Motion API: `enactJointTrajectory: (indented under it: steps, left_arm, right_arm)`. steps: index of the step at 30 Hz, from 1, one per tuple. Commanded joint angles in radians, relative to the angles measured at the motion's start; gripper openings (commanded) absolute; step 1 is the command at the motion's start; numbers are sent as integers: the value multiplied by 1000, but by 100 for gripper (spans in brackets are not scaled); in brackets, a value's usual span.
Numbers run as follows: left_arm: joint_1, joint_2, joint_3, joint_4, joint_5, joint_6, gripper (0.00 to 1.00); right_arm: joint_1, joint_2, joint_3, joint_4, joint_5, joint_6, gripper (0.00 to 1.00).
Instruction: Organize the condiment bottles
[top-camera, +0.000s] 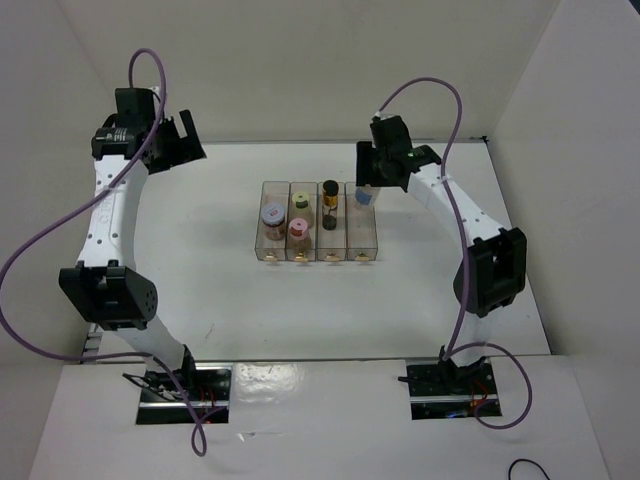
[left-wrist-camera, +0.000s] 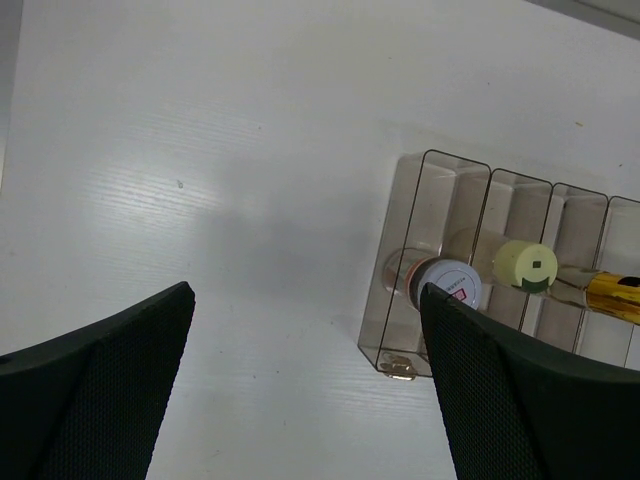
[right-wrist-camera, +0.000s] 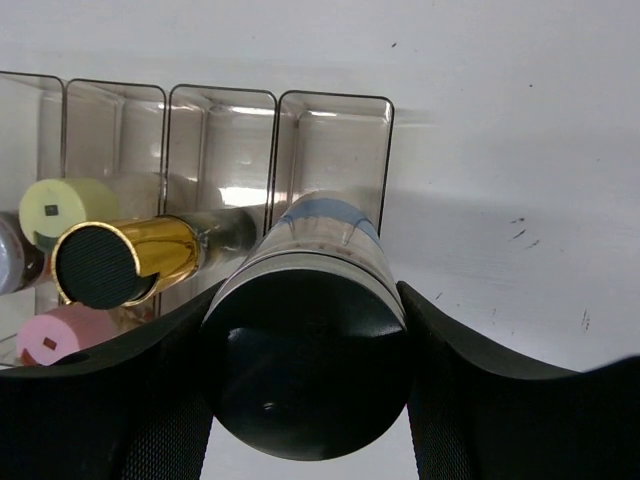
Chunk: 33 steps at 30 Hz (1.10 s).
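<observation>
R gripper is clamped on the blue-label bottle, pads pressed on both sides just below its dark cap, and it sits at the far end of the rack, over the rightmost compartment. The wrist cam looks straight down the bottle, blue band showing, base lined up w/ that 4th slot; can't tell if the bottom touches the floor of the slot. Next slot left has the slim dark bottle, upright, gold band bright, far half of its compartment. 2nd slot from the left holds two: the yellow-green-lidded jar at the far end and the pink-lidded jar right behind it, nearer the arms, close together. Leftmost slot has the grey-lidded jar, about mid-compartment. So 4 bottles in the rack and the 5th in the R fingers. Over on the other side, L gripper hangs well apart from the rack, up at the far-left of the table, fingers spread wide w/ nothing between them; its cam sees the rack's left end, grey lid and yellow-green lid from above.
</observation>
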Motion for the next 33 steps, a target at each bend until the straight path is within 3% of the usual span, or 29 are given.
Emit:
enactJointTrajectory:
  steps: [1,27,33]
  left_arm:
    - [4,-55,-29,86,52,5,99]
    - [4,-104,-150,114,62,14,99]
    - [14,-113,-171,123,62,14,99]
  right_arm:
    - [3,12,46,78,8,-9,28]
    - [21,133,-46,161,19,-18,28]
    - [31,151,-46,161,19,-18,38]
